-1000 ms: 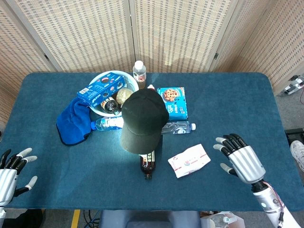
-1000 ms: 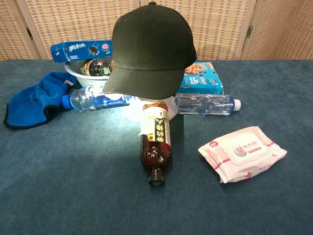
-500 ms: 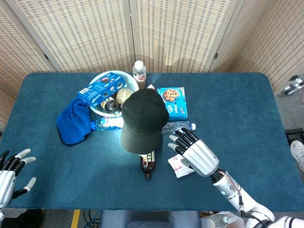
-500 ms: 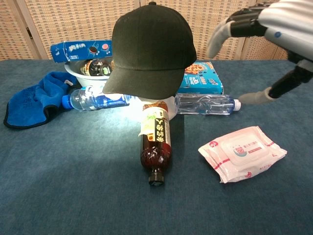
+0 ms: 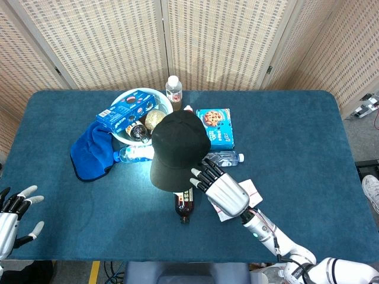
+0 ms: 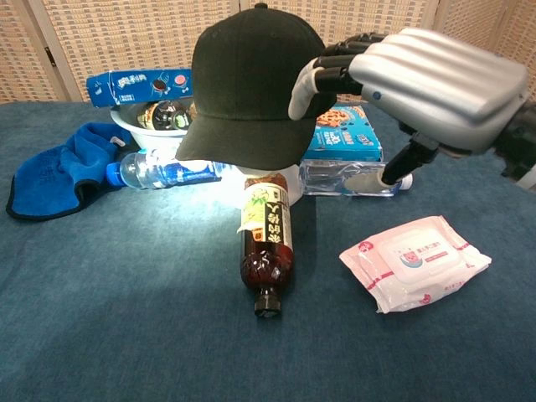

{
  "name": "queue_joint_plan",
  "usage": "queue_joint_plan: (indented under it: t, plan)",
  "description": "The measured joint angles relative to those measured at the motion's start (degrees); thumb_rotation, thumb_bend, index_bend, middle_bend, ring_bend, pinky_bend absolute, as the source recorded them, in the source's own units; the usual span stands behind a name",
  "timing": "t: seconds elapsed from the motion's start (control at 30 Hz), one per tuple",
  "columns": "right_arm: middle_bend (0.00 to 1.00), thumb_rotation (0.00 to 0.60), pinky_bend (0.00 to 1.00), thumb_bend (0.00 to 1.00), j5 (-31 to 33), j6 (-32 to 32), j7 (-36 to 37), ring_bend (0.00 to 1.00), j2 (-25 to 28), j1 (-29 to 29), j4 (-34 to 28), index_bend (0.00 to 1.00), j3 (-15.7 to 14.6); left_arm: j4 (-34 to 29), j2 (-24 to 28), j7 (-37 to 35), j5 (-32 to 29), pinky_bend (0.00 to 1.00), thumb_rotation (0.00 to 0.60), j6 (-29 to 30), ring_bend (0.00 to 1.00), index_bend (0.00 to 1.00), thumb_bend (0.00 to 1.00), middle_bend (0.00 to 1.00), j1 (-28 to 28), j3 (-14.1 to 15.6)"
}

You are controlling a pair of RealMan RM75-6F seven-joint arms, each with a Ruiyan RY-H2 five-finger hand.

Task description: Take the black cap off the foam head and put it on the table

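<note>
The black cap [image 5: 177,149] [image 6: 255,88] sits on the foam head, of which only a white sliver [image 6: 280,177] shows under the brim. My right hand [image 5: 222,189] [image 6: 419,84] hovers just right of the cap with its fingers spread, its fingertips close to the cap's side and nothing held. My left hand [image 5: 12,214] is low at the table's near left corner, fingers apart, far from the cap.
A brown bottle [image 6: 266,251] lies in front of the head, a clear bottle [image 6: 352,177] and a wipes pack [image 6: 412,260] to its right. Behind are a cookie box [image 5: 214,127], a white bowl [image 5: 125,97] with snacks, a blue towel [image 5: 92,151] and a small upright bottle [image 5: 173,92].
My right hand has swept left from the table's right side, across the wipes pack, up to the cap's side. My left hand has stayed still at the frame's edge.
</note>
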Motion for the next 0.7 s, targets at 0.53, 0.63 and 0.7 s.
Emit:
queue_joint_plan:
  t: [0.53,0.63,0.7]
  plan:
    - [0.24,0.600,0.14,0.05,0.41,1.51,0.63,0.15,-11.13,6.33,12.60,0.32,1.65,-0.32,0.67,-0.32,-0.52,0.00,0.600,-0.04,0.17,0.31,0.24,0.16,0.22,-0.14]
    - [0.24,0.600,0.14,0.05,0.34,1.86,1.04,0.15,-12.41,7.51,14.19,0.32,1.92,-0.25,0.69,-0.38,-0.52,0.00,0.600,-0.13,0.17,0.31,0.24,0.16,0.17,-0.17]
    - [0.24,0.600,0.14,0.05,0.14,2.12,1.33,0.15,-13.07,8.15,15.08,0.32,1.92,-0.19,0.67,-0.51,-0.51,0.00,0.600,-0.13,0.17,0.31,0.24,0.16,0.16,-0.19]
